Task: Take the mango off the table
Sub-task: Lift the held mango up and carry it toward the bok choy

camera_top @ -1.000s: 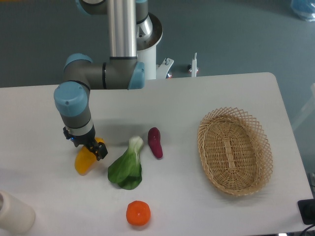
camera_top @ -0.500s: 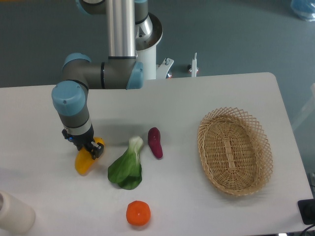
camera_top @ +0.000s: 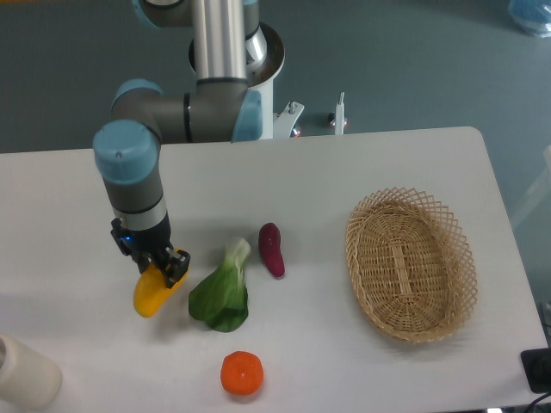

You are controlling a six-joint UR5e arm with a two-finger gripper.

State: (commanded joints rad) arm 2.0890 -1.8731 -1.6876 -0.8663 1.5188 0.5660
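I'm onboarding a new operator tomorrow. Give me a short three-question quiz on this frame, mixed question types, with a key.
1. True or false: the gripper is closed on the mango.
2. Which item lies nearest the mango? A) basket B) bok choy C) orange
3. Fill in: the purple eggplant lies between the bok choy and the ____.

Key:
1. True; the fingers grip the mango's upper end.
2. B
3. basket
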